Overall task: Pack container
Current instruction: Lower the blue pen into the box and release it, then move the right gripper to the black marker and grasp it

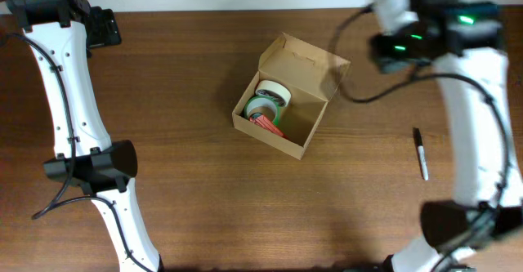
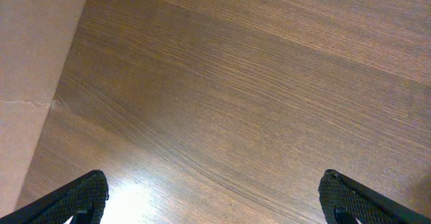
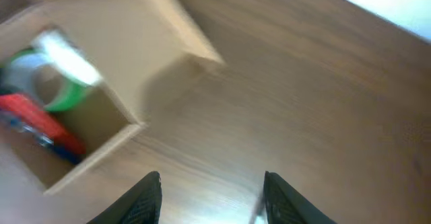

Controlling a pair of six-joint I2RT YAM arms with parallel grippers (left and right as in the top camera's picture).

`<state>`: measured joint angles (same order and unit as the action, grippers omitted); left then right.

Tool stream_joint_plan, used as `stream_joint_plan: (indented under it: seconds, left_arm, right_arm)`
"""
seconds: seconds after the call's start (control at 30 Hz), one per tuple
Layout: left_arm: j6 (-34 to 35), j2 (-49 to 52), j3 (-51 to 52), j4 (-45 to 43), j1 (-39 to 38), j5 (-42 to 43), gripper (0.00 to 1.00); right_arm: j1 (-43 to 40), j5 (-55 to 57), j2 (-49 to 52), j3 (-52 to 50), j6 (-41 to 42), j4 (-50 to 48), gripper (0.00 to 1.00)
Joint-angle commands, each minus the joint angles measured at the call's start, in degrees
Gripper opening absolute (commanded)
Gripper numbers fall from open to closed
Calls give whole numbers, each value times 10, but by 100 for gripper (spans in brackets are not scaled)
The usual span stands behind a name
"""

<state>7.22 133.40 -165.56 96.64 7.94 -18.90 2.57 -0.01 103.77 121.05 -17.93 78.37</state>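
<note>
Starting on the left: the left gripper sits at the far-left corner of the table. Its fingers are spread wide with nothing between them, just bare wood underneath, and it's well apart from everything else.

In the middle of the table is the container, a plain cardboard box sitting at an angle. Its flap lid stands open on the far-right side. Bunched in the left half are a cream tape roll, a green tape roll right against it on the near side, and something red I can't identify. The right half of the box floor is bare.

The right gripper is at the far right, near the lid but not touching it. It's also spread apart and empty, though its wrist picture is pretty blurry. A black pen lies on the near-right of the table, well apart from the box.

Handling-wise, my guess is light, thin card. The walls will flex, and it'll slide on that smooth wood if nudged. It's crushable rather than fragile. I'd pinch a side wall at the rim near a corner, where it's stiffest. The flap looks floppy at the hinge crease, so push its free edge to close it and don't lift by it.
</note>
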Motion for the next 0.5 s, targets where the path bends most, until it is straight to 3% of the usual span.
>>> stream_joint_plan:
  seconds: [0.0,0.17,0.47]
  left_arm:
    - [-5,-3,-2,0,1,0,100]
    - [-5,-3,-2,0,1,0,100]
    - [-5,-3,-2,0,1,0,100]
  right_arm:
    - [-73,44,-12,-98,19,-16,50]
    - [-157,14,-2,-207,20,-16,58]
    - [-188,17,-2,-408,-56,-144,59]
